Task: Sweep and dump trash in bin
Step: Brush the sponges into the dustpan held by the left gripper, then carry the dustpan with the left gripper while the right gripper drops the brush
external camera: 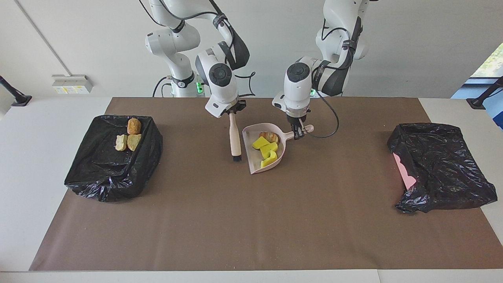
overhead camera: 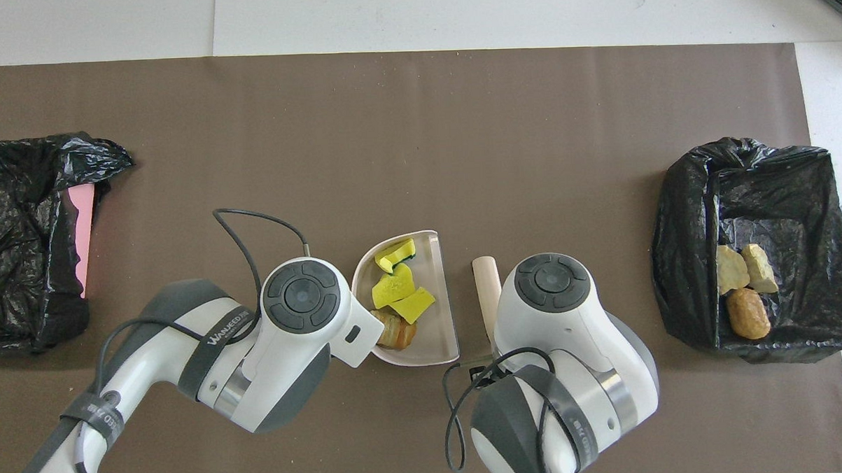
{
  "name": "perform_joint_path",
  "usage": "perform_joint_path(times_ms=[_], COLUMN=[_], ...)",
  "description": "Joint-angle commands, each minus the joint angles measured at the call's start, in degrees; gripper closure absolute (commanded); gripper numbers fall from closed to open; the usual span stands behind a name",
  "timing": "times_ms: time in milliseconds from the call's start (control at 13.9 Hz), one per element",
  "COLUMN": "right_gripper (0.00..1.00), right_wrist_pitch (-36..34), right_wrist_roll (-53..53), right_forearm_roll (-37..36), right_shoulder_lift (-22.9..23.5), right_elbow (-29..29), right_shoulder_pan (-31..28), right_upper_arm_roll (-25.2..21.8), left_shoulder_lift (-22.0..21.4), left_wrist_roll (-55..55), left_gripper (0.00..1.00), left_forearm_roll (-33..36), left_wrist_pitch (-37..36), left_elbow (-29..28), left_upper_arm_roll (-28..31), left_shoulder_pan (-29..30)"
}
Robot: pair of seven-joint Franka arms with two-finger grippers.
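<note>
At the right arm's end of the brown mat [external camera: 251, 220], the black-lined bin [external camera: 112, 173] already holds three bread-like lumps [external camera: 129, 138], gathered in the corner of the bin nearest the robots, so part of the dumping looks done. Next along, toward the middle of the mat and close to the edge nearest the robots, the right gripper [external camera: 232, 111] is clamped on the top of the brush [external camera: 235, 137], which slants away from the robots with its dark bristles at or just above the mat, just beside the open lip of the dustpan [external camera: 251, 161]. In the pale pink dustpan sit three yellow sponge pieces [external camera: 267, 151] and one brown bread lump [external camera: 269, 136] (the lump lies nearest the handle). The left gripper [external camera: 297, 131] is closed on the dustpan's handle [external camera: 305, 129], keeping the pan on the mat. No loose trash shows on the mat in either view, so the sweeping seems finished; what is left, by my reading, is to lift the loaded pan and tip it into a bin. At the left arm's end lies a second black bag [external camera: 440, 169], slumped over something pink, with no trash visible in it.
</note>
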Motion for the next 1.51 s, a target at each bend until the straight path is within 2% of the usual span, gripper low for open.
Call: perform_joint_path(times_ms=[0, 144, 289, 433, 577, 721, 866, 1082, 1298, 1443], right_gripper=[1.0, 1.0, 1.0, 1.0, 1.0, 1.0, 1.0, 1.0, 1.0, 1.0], right_wrist_pitch=[-5.9, -7.1, -4.7, 4.7, 10.0, 12.4, 16.0, 20.9, 21.5, 25.4], right_wrist_roll=[2.5, 4.1, 7.3, 9.0, 13.0, 13.5, 16.5, 18.2, 18.4, 18.4], right_forearm_roll=[-1.6, -1.1, 5.4, 9.7, 10.3, 10.4, 10.4, 10.4, 10.4, 10.4], right_shoulder_lift=[-2.8, -4.9, -6.4, -8.4, -7.2, -7.9, -7.9, -7.5, -7.6, -7.3], right_elbow=[2.5, 1.9, -0.2, -4.9, -7.7, -10.3, -12.6, -15.8, -16.7, -18.4], right_shoulder_pan=[-0.7, -0.2, 0.4, 5.1, 9.8, 10.7, 14.2, 16.0, 16.7, 17.0], right_upper_arm_roll=[0.5, 0.5, 0.7, 0.7, 0.7, 0.7, 0.7, 0.7, 0.7, 0.7], left_shoulder_lift=[-1.0, -0.3, 0.3, 0.1, -0.2, 0.5, 1.6, 1.8, 2.1, 2.9], left_wrist_roll=[8.3, 11.3, 17.2, 24.1, 30.7, 36.7, 42.7, 49.2, 54.5, 55.9], left_gripper=[1.0, 1.0, 1.0, 1.0, 1.0, 1.0, 1.0, 1.0, 1.0, 1.0], left_forearm_roll=[1.1, 1.1, -1.8, -2.5, -2.8, -4.5, -4.5, -4.7, -5.4, -9.0], left_wrist_pitch=[1.1, 1.1, 1.1, 0.5, -0.3, -3.3, -5.1, -9.9, -14.4, -15.2], left_elbow=[-1.8, -1.1, 0.1, 1.7, 4.1, 8.8, 14.0, 20.1, 25.8, 27.6], left_upper_arm_roll=[0.3, 0.2, 0.3, 0.2, 0.2, 0.3, 0.3, 0.3, 0.4, 0.7], left_shoulder_pan=[3.7, 6.1, 8.2, 12.9, 16.9, 21.4, 26.2, 33.8, 42.8, 50.7])
